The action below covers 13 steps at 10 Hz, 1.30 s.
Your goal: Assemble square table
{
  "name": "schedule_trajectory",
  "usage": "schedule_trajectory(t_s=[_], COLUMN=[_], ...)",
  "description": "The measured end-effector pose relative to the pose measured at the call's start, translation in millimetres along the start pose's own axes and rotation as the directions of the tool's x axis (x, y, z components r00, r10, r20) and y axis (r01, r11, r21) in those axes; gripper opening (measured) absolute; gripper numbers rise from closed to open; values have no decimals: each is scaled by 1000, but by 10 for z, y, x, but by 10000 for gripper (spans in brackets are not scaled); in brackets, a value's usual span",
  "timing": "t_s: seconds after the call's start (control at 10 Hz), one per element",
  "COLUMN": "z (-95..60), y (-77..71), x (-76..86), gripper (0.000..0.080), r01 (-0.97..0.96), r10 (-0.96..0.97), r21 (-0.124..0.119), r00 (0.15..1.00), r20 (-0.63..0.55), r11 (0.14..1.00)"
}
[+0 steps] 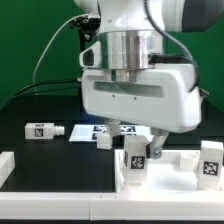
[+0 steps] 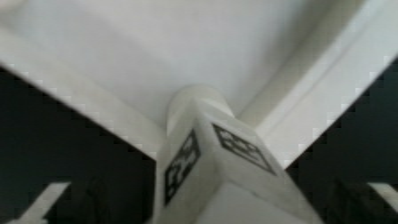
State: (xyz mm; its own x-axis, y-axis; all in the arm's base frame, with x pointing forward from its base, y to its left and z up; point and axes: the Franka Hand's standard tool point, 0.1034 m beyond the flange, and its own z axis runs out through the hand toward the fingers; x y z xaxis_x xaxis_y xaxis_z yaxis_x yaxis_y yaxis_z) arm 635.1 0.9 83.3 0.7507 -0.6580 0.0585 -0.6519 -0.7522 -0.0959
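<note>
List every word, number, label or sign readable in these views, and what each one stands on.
No words, numbers or brand names are readable in either view.
Leg between my open jaws: black-and-white square tag, pattern only, no text.
Lying leg: the same kind of tag.
Right leg: tag, blurred.
Marker board: tags too small to read.

A robotics lab: my arm [image 1: 135, 75] works over a black worktop [image 1: 40, 165] before a green backdrop [image 1: 35, 40], cables [image 1: 50, 50] trailing behind. Black-and-white square tags mark the white block legs [image 1: 135, 158] and the marker board [image 1: 110, 130], set out for camera tracking.
</note>
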Motion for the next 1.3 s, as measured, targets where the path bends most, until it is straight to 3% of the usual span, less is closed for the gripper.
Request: schedule_trajectory(t_s=[0.3, 0.5, 0.7, 0.8, 0.9, 1.3], z=[4, 11, 15, 17, 21, 32], y=[12, -1, -1, -3, -4, 9], x=[-15, -23, -26, -29, -32, -27], gripper=[647, 649, 649, 512, 310, 285], r01=[265, 625, 589, 558, 495, 146], r10=[-265, -625, -589, -558, -494, -147], r21=[-12, -19, -19, -17, -18, -23], r00=[964, 780, 808, 830, 869, 989], r20=[7, 13, 13, 12, 12, -13], r11=[964, 780, 808, 829, 869, 989])
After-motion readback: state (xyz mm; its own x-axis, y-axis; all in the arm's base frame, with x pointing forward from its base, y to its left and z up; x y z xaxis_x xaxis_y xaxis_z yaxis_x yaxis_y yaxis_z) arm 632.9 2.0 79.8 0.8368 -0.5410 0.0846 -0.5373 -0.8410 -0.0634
